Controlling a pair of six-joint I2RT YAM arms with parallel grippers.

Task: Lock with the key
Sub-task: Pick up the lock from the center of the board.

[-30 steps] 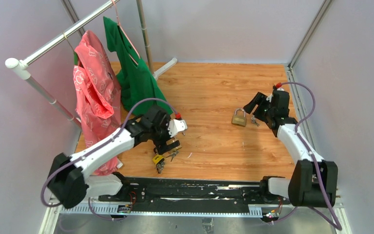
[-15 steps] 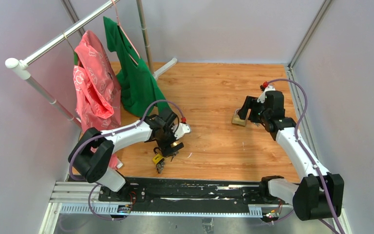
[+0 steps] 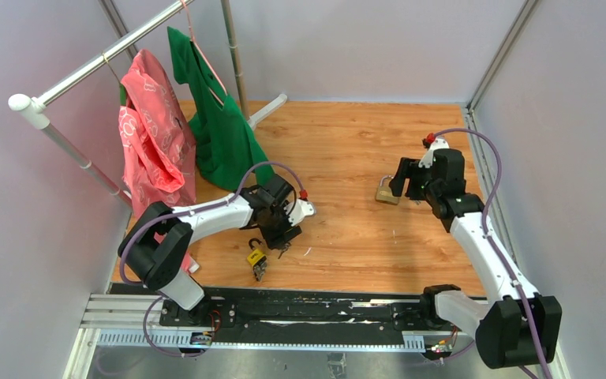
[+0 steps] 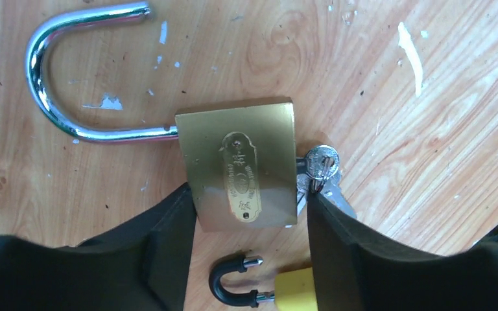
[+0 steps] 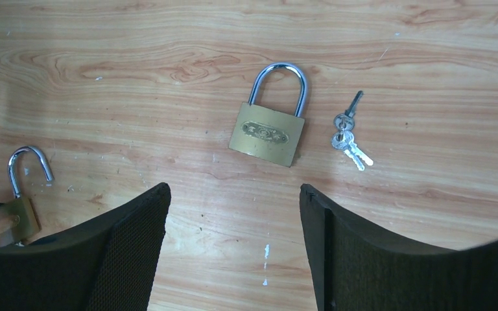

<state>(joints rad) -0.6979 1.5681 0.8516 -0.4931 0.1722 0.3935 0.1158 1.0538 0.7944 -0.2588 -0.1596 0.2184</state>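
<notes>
Scuffed tabletop [image 4: 428, 129] under my left gripper [image 4: 248, 194], jaws apart astride the open padlock [image 4: 243, 155]; closing may knock the key [image 4: 321, 167] at three o'clock. Right gripper [image 5: 233, 189] gapes too.

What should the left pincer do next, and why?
Probably close the left pincer on the square brass padlock: its fingers straddle the body, the silver key is in the keyway, and the steel shackle stands open, so a hold comes first.

No readable text: embossed plate [image 4: 238, 173] on the square brass padlock with open steel shackle [image 4: 201, 139] is illegible, likewise the closed brass padlock [image 5: 267, 137].
</notes>
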